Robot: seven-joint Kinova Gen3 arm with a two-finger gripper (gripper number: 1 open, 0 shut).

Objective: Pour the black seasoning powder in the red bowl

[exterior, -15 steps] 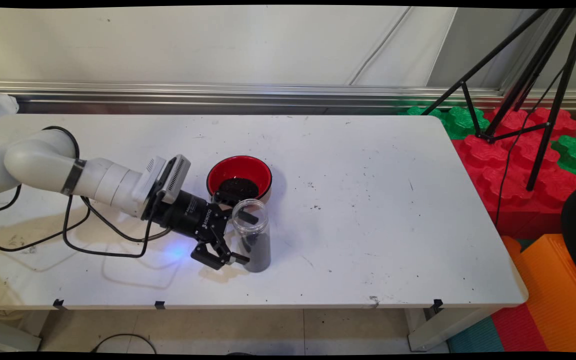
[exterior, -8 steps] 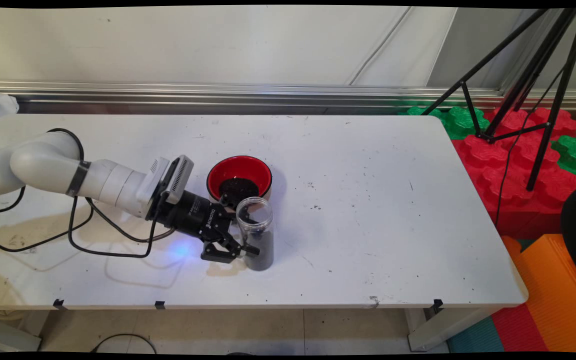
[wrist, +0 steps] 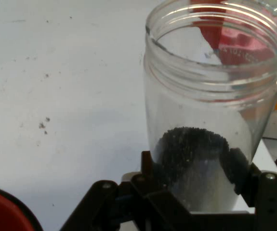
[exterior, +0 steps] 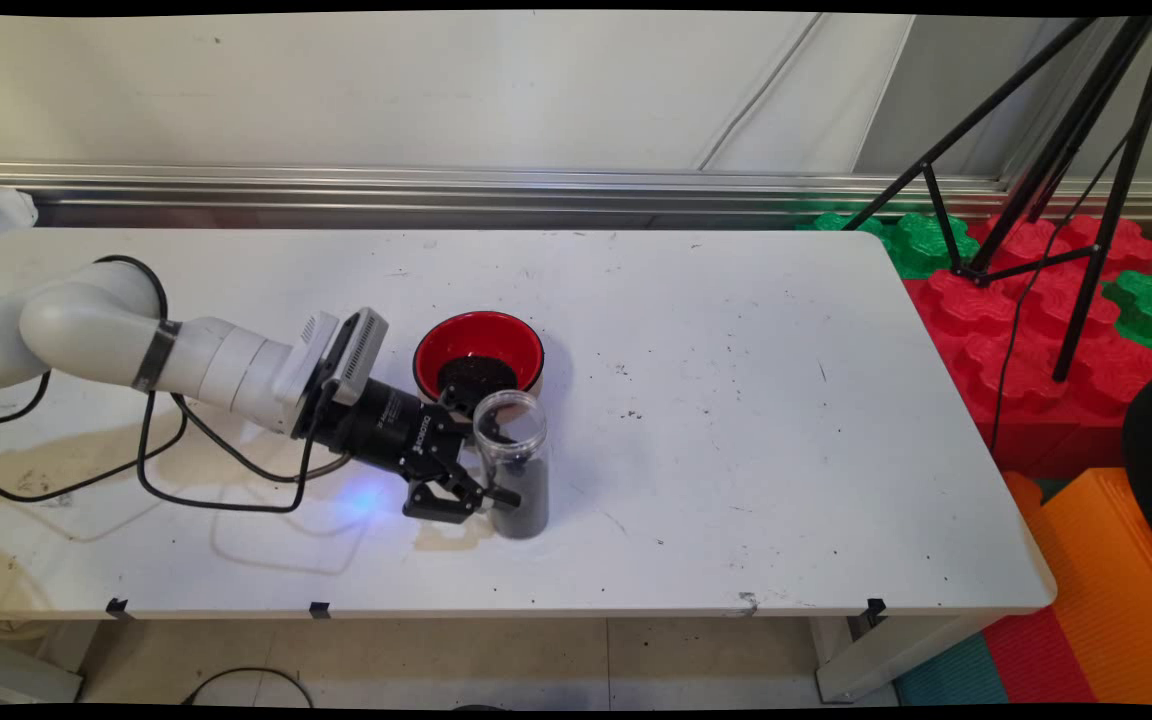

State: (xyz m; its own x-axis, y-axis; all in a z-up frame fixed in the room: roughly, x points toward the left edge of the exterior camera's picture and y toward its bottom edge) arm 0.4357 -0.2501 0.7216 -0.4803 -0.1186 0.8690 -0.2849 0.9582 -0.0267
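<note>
Nearest the camera, along the front edge of the white table (exterior: 756, 480), three small black clips. Just behind, left of centre, a clear plastic jar (exterior: 514, 465) standing upright with no lid, its open mouth on top and dark grains filling the lower part. Clamped around the jar's lower half, a black two-finger gripper (exterior: 484, 478), reaching in from the left at a downward slant, one finger in front of the jar and one behind it, both pressed against the wall. Seen from the hand camera, the same jar (wrist: 210, 110) rising between the fingers (wrist: 150, 168), with the dark grains heaped at the bottom and a threaded rim at the top. Behind the gripper to the left, the white arm (exterior: 136, 350) with black cables (exterior: 186, 470) looping down onto the table. Just behind the jar, close but apart from it, a red bowl (exterior: 478, 352) with a black rim, holding a small heap of the same dark grains. Farther back, a metal rail along a pale wall. Off to the right beyond the table, a black tripod (exterior: 1066, 180) standing on red and green foam blocks (exterior: 1016, 330), with orange foam (exterior: 1116, 590) lower down.
</note>
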